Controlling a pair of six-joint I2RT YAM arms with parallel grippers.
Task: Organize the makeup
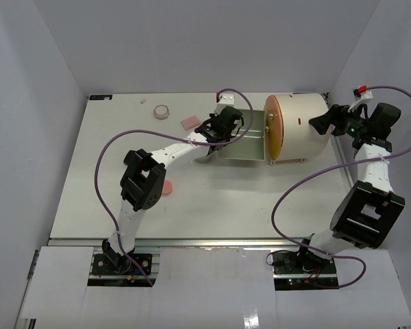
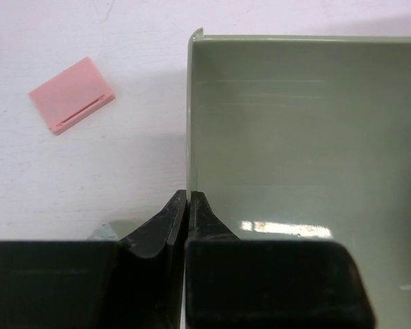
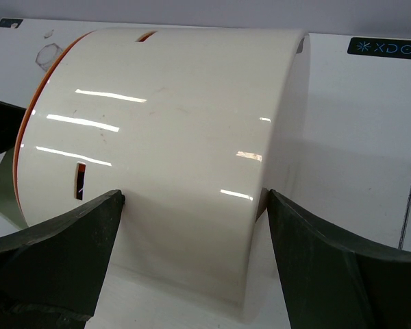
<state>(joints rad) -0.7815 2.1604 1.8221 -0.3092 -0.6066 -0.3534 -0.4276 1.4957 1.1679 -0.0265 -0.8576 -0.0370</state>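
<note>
Pinching the green tray's [image 2: 308, 137] wall, left end effector [image 2: 186, 205] closed, right end effector [image 3: 192, 226] spread around one cream case [image 3: 164, 137].

This is a robot test cell in a lab, not a home. Plain grey-white walls [image 1: 34, 103] box in a bare white table [image 1: 212, 205] on three sides. Two arms are bolted to a metal rail [image 1: 212, 241] at the near edge, with purple cables [image 1: 106, 171] looping loose from each. White sheets [image 1: 212, 288] cover the front. The few cosmetics and the cream case [image 1: 298, 127] sit like props on the otherwise blank surface.
</note>
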